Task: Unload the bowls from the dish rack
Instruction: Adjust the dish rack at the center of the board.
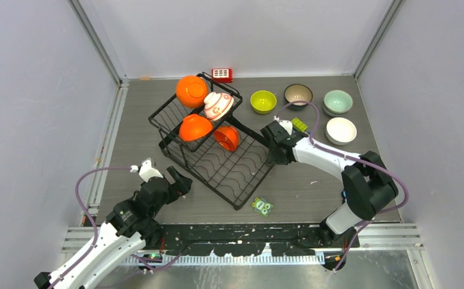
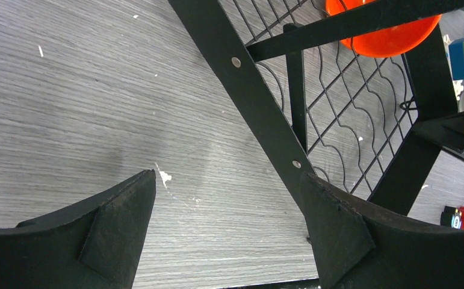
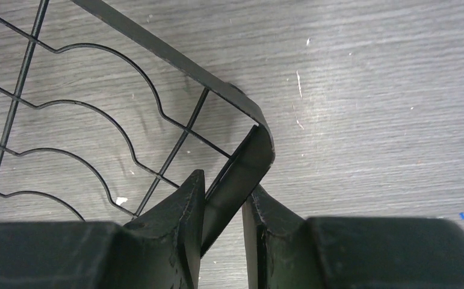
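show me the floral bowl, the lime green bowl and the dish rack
floral bowl (image 1: 218, 106), top view, patterned outer side
lime green bowl (image 1: 263, 101), top view, its inside
dish rack (image 1: 232, 171), top view, bare lower grid

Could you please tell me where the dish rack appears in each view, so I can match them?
Top external: dish rack fills the picture's centre.
Left wrist: its frame bar crosses the upper right diagonally.
Right wrist: its corner, bottom centre, clamped in the right gripper.
Shared landmark: its curved wire dividers.
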Controlling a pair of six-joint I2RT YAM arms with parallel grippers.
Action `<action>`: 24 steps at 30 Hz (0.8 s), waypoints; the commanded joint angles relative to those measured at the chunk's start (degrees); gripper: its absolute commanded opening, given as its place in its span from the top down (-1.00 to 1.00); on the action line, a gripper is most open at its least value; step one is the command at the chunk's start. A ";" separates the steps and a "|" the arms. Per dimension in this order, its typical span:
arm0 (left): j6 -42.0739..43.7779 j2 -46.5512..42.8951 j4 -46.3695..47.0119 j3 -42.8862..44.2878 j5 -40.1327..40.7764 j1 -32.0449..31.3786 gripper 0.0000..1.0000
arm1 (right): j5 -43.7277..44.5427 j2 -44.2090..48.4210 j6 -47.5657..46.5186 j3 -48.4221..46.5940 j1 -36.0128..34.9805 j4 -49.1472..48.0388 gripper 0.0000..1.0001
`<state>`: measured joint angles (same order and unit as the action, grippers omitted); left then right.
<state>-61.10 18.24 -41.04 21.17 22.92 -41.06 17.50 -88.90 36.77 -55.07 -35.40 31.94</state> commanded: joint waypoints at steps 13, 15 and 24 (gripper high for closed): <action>0.84 -4.75 4.21 0.44 -3.05 0.27 -0.81 | -3.13 14.76 -7.23 -0.72 -0.81 5.77 -0.20; -0.16 -6.60 3.82 -0.06 -2.25 0.28 -0.80 | -3.38 19.43 -7.28 0.96 -0.81 5.55 -0.22; -1.16 -6.92 -2.46 2.47 0.73 0.29 -0.79 | 11.53 26.82 -19.76 1.66 -17.89 -4.63 -0.23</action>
<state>-61.52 10.55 -40.80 21.19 21.34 -41.06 17.67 -60.47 24.60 -52.90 -44.95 34.79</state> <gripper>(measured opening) 0.894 0.613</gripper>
